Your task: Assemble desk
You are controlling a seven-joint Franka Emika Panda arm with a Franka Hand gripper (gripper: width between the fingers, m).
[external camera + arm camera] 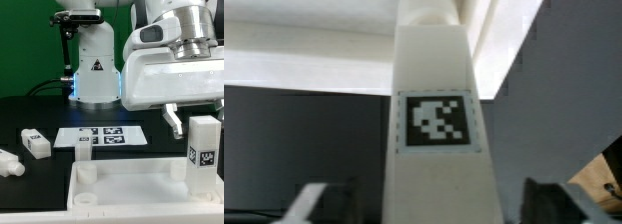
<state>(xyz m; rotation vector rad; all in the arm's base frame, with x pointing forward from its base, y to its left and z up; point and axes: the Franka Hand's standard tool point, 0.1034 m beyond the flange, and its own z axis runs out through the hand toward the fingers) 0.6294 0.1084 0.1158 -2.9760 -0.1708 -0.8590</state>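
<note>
White desk leg [441, 120] upright within the tool's [429, 203] parted jaws, ungripped.

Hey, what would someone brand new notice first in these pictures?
The big white gripper fills the exterior view's upper right, its jaws open on either side of a tagged white leg. That leg stands upright at a corner of the rimmed tabletop. At the exterior view's left, a loose leg lies on the black table beside the marker board.
</note>
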